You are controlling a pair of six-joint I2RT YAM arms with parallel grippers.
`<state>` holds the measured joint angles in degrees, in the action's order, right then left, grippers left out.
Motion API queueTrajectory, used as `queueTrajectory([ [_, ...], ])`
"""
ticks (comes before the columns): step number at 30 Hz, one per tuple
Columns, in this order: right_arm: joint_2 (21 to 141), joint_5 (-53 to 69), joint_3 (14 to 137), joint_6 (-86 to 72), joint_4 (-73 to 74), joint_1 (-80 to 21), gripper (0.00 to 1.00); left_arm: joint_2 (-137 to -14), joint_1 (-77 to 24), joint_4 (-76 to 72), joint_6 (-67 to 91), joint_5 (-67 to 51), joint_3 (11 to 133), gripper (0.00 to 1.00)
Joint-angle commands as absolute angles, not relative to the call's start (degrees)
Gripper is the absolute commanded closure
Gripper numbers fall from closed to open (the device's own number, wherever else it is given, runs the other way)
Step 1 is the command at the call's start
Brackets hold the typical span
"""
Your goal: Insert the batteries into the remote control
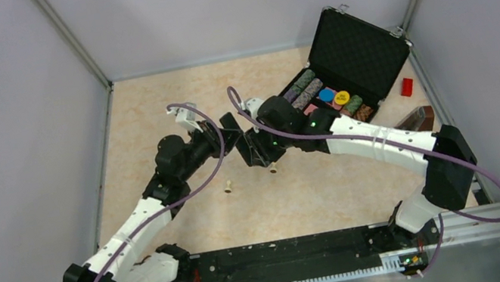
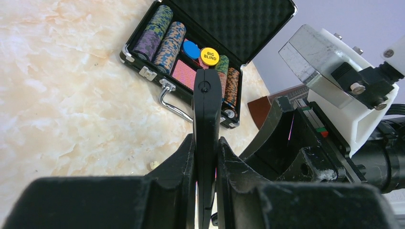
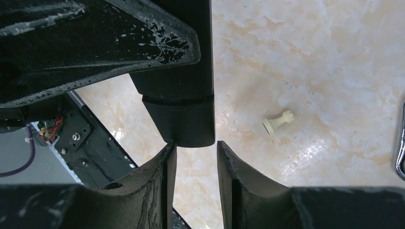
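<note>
My left gripper (image 2: 206, 143) is shut on the remote control (image 2: 207, 105), a slim black bar held edge-on above the table, pointing towards the chip case. In the top view the left gripper (image 1: 232, 130) meets the right gripper (image 1: 257, 156) over the middle of the table. In the right wrist view my right gripper (image 3: 196, 148) is open, and its fingertips sit just short of the remote's rounded end (image 3: 184, 119), not gripping it. A seam crosses the remote near that end. No blue batteries show in any view.
An open black chip case (image 1: 344, 79) with stacked chips stands at the back right and also shows in the left wrist view (image 2: 191, 47). Two beige pegs (image 1: 228, 187) (image 1: 272, 169) lie on the marble table. One peg (image 3: 278, 121) lies right of the remote. A red block (image 1: 406, 86) lies by the right wall.
</note>
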<state>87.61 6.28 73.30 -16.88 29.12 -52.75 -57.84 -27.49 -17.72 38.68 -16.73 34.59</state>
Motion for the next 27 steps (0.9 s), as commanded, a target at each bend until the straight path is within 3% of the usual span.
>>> queueTrajectory([
  [1,87.0,2.2,76.4,-18.8,25.7,-52.9,0.64,-55.1,-27.8,-18.9,41.2,-19.0,36.0,1.0],
  [27,83.1,-1.1,74.1,-25.5,21.5,-51.5,0.58,-53.7,-27.7,-18.4,47.1,-18.3,36.5,1.0],
])
